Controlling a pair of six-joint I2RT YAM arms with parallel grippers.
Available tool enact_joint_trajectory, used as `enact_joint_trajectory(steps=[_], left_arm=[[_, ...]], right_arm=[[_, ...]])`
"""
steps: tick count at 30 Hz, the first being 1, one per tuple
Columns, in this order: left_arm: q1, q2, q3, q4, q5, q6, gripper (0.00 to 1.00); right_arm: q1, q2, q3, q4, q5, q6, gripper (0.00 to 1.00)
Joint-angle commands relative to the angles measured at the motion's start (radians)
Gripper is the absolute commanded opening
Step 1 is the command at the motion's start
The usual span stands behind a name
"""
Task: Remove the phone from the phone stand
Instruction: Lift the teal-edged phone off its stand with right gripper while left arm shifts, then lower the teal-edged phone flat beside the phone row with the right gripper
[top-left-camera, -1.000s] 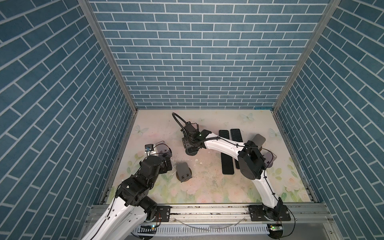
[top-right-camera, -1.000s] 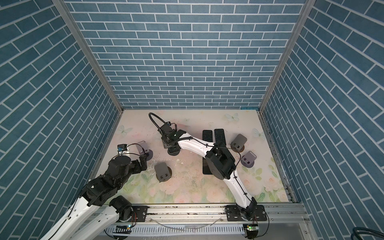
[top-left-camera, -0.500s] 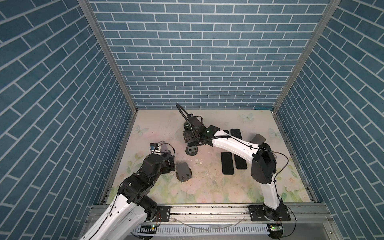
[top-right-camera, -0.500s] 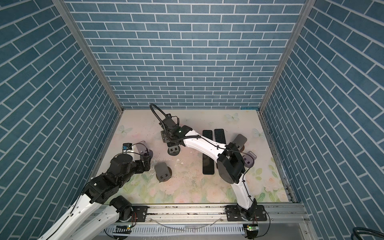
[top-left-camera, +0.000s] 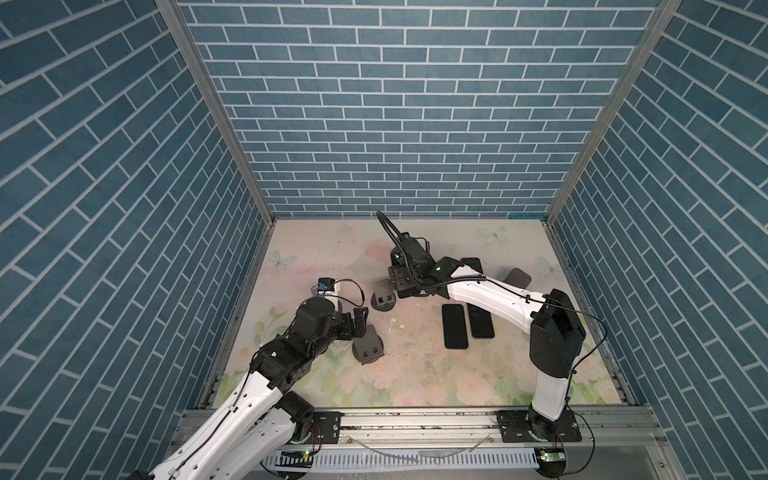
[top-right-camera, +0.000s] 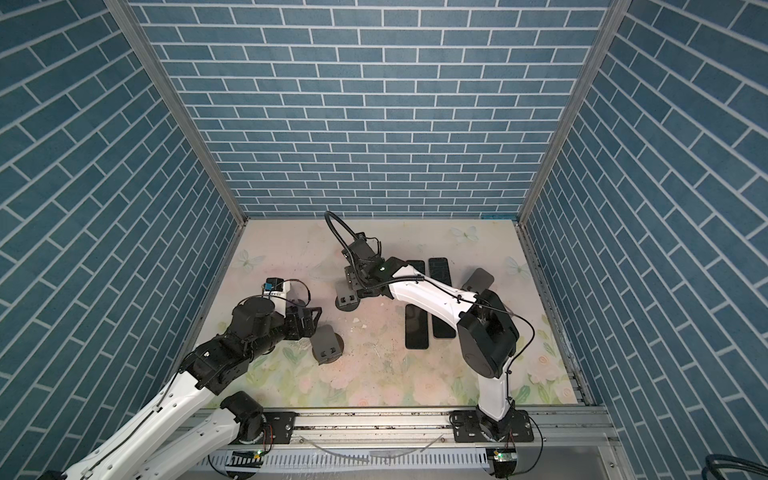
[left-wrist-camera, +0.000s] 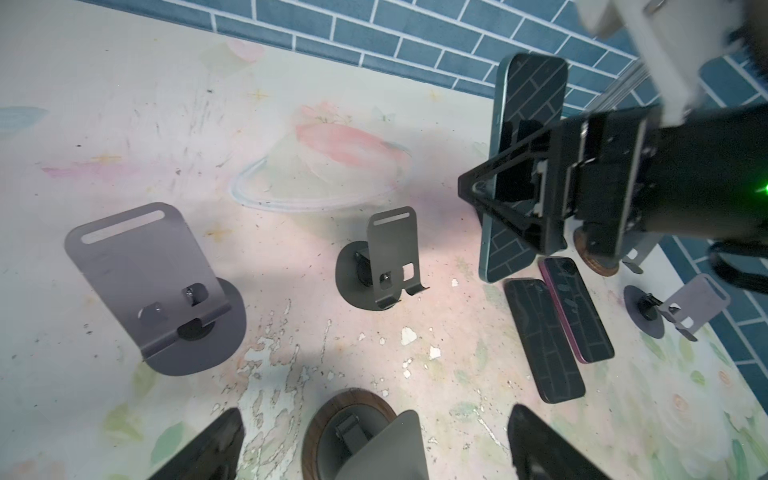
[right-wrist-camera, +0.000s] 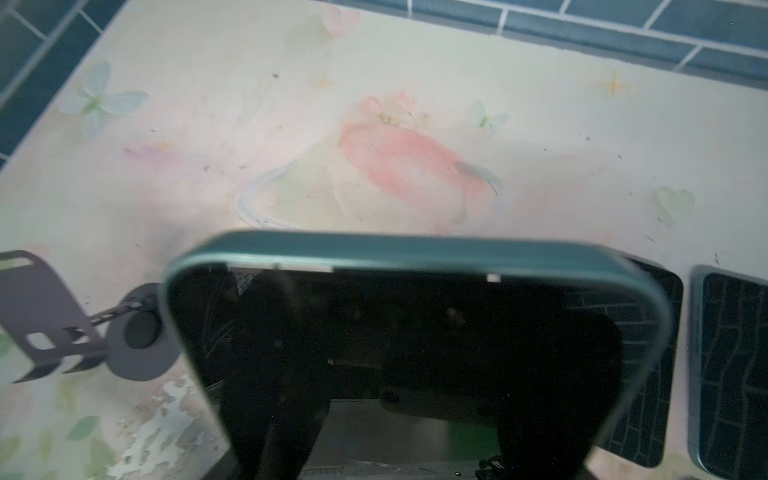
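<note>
My right fingers (left-wrist-camera: 544, 237) pinch the teal phone (left-wrist-camera: 532, 91) upright, clear of the surface (left-wrist-camera: 291, 124), beside the phone stand (left-wrist-camera: 392, 249). My left fingers (left-wrist-camera: 208, 449) are spread, near a wood-based stand (left-wrist-camera: 386, 440).

Both top views are sharp and evenly lit from above; only soft shadows are cast on the floral mat (top-left-camera: 415, 374) at lower centre. In the right wrist view, the phone (right-wrist-camera: 415, 251) is rendered blurred.

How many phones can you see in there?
5. One teal-rimmed phone in the right gripper, two dark phones flat mid-table, two more flat farther back; others may be hidden.
</note>
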Motion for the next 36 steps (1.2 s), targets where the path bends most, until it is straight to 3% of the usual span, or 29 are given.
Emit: enact_joint_trajectory(steps=[1,22,36], left_arm=[[0.004,0.013,0.014,0.077,0.060,-0.014,1.00],[-0.027,0.094,0.014,0.213,0.201,-0.076,1.00],[-0.052,0.139,0.027,0.238,0.185,-0.081,1.00]], right_arm=[[-0.024,-0.068,-0.056,0.037,0.019,0.045,0.63],[-0.090,0.036,-0.134,-0.021,-0.064,0.124,0.64],[-0.120,0.097,-0.145,-0.055,-0.121,0.152,0.65]])
